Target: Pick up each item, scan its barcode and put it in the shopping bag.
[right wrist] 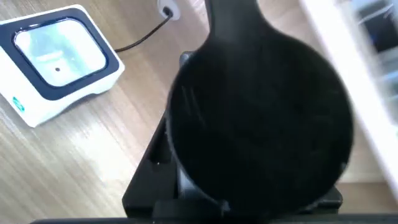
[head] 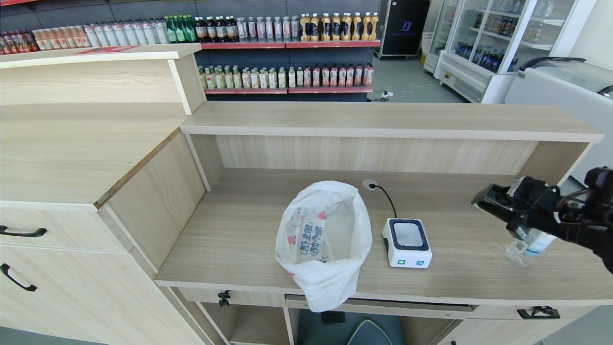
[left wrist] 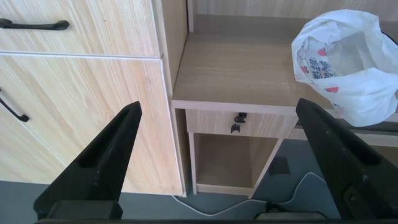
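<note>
The wooden counter (head: 230, 230) carries everything. Farthest to the left of the right gripper (head: 489, 203) stands the white shopping bag (head: 325, 239), mouth open and its lower part sagging over the front edge. Between the bag and that gripper sits the barcode scanner (head: 407, 242), window facing up. A clear bottle (head: 529, 247) with a pale blue label shows just below the right gripper, partly hidden by the arm, but it is merely beneath, not held; the jaws are closed on a dark item. The left gripper (left wrist: 217, 109) hangs low in front of the cabinets, spread wide and empty. This looks like the carrying step for the dark item. Next it needs its barcode turned toward the scanner window.
</note>
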